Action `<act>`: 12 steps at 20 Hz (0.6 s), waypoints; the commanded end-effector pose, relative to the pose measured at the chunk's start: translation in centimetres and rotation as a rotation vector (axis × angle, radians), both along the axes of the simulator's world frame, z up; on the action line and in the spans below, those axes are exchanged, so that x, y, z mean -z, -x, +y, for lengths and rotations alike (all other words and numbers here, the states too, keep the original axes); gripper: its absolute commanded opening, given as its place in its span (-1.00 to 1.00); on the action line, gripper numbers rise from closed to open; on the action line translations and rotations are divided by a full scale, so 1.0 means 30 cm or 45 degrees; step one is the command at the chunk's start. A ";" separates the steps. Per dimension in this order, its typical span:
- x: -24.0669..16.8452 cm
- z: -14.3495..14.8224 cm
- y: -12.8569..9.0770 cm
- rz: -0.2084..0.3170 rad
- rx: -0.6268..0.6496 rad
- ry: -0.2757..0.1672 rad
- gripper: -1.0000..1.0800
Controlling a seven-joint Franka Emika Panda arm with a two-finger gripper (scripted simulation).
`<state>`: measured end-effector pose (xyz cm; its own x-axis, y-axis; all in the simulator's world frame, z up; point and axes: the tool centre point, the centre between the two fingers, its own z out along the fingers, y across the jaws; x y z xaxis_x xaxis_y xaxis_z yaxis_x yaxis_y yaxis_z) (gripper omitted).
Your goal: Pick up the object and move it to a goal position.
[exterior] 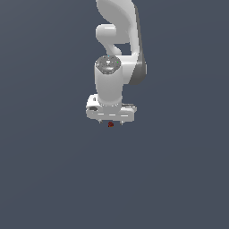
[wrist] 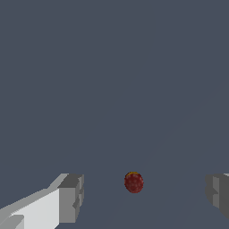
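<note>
The object [wrist: 133, 182] is a tiny dark-red ball with a small yellow-orange patch on one side. In the wrist view it lies on the grey floor between my two grey fingertips, apart from both. My gripper [wrist: 145, 192] is open wide, with one fingertip [wrist: 71, 197] on one side and the other [wrist: 218, 195] at the picture's edge. In the exterior view the ball [exterior: 110, 124] shows just under the white hand, and my gripper [exterior: 111, 122] is mostly hidden by the hand.
The white arm [exterior: 118, 44] rises above the hand in the exterior view. A plain dark grey floor [exterior: 49, 179] lies all around.
</note>
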<state>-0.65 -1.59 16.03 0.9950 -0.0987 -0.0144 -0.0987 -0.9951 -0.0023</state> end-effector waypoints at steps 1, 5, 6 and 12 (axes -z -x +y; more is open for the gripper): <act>0.022 0.001 0.014 0.000 0.051 -0.001 0.92; 0.066 0.002 0.043 -0.001 0.160 -0.003 0.92; 0.079 0.002 0.052 -0.002 0.192 -0.003 0.92; 0.162 -0.002 0.117 -0.004 0.412 -0.003 0.92</act>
